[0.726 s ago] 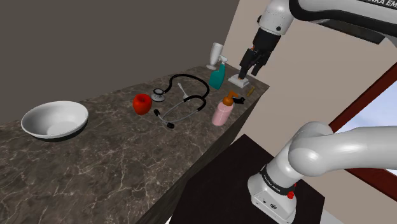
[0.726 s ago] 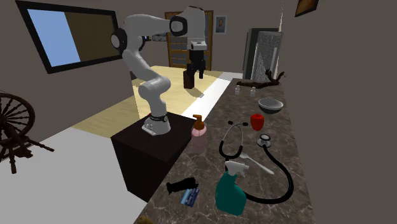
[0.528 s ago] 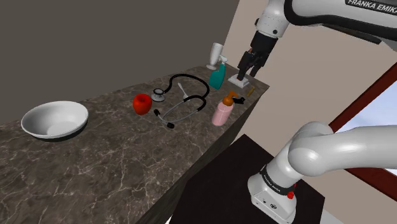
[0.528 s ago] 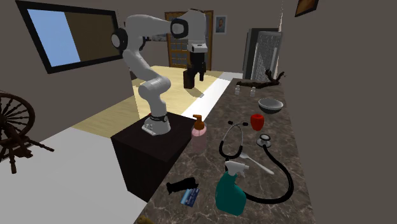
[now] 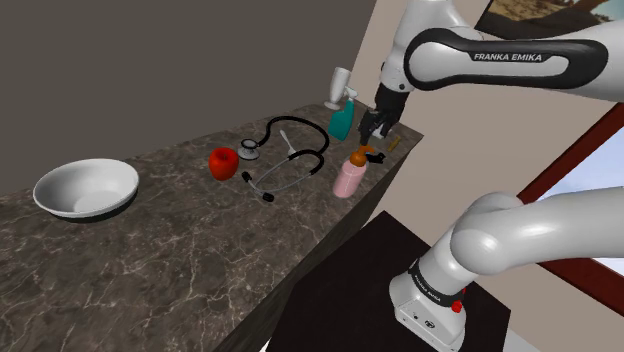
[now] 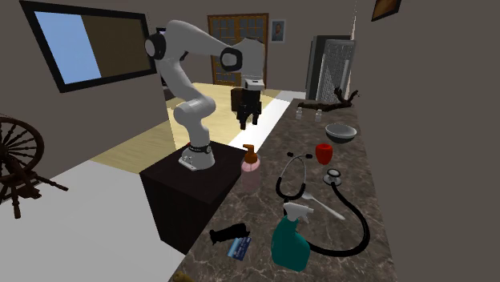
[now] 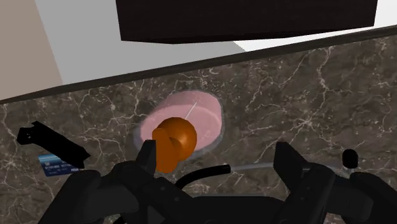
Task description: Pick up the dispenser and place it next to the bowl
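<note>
The dispenser [image 5: 349, 174] is a pink bottle with an orange pump, standing upright near the dark marble counter's edge. My gripper [image 5: 370, 129] hangs open a little above it, touching nothing. In the second exterior view the gripper [image 6: 245, 120] sits above and just behind the dispenser [image 6: 251, 165]. Seen from the wrist, the orange pump [image 7: 173, 144] lies close to one of the fingers [image 7: 147, 156], with the pink body [image 7: 198, 117] beyond it. The gripper [image 7: 216, 163] stands wide apart. The white bowl [image 5: 86, 188] rests far off at the shoulder view's left; it appears grey in the second exterior view [image 6: 340, 132].
Between dispenser and bowl lie a red apple [image 5: 224, 162] and a black stethoscope [image 5: 288, 158]. A teal spray bottle [image 5: 342, 119] stands beside the gripper. A small black object [image 6: 227, 234] and a blue card [image 6: 238, 247] lie near the counter edge [image 5: 330, 235]. The dark stand [image 5: 395, 265] is below.
The arm has come down and swung toward the dispenser, so the gripper now hangs lower and closer above it. The fingers stay open. Nothing on the counter has moved.
</note>
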Controlling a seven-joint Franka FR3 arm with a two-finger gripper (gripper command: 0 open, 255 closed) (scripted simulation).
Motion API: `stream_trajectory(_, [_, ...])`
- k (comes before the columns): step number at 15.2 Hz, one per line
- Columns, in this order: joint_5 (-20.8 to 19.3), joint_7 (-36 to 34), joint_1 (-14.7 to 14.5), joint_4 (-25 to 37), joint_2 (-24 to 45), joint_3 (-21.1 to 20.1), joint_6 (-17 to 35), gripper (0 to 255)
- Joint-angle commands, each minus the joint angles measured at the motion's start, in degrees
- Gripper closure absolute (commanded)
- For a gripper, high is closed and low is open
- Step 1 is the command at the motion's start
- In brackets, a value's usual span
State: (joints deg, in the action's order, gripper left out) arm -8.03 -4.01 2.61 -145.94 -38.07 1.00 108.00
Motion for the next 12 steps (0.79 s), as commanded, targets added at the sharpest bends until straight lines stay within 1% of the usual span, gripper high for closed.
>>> stream_trajectory(1, [-2.19, -0.24, 1.21, -1.66, 2.8, 0.4, 4.58, 0])
stream_trajectory(4, [-5.54, -1.17, 3.12, -3.22, 7.15, 0.78, 10.53, 0])
stream_trajectory(9, [-6.51, -1.53, 3.69, -5.34, 8.93, 1.26, 14.48, 0])
stream_trajectory(12, [-7.23, -1.82, 4.13, -7.0, 10.49, 1.65, 17.73, 0])
